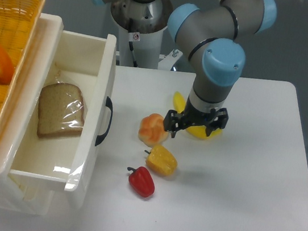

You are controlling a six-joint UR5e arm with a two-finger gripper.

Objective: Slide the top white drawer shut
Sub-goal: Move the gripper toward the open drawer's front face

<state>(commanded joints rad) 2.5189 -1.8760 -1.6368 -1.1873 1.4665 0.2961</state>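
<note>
Fingers of my claw [195,121] are spread and empty, over the banana [197,132]; the top white drawer [69,109] stands open.

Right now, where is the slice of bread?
The slice of bread lies in its clear wrap inside the open top white drawer, left of the black handle and right of the woven yellow basket.
</note>
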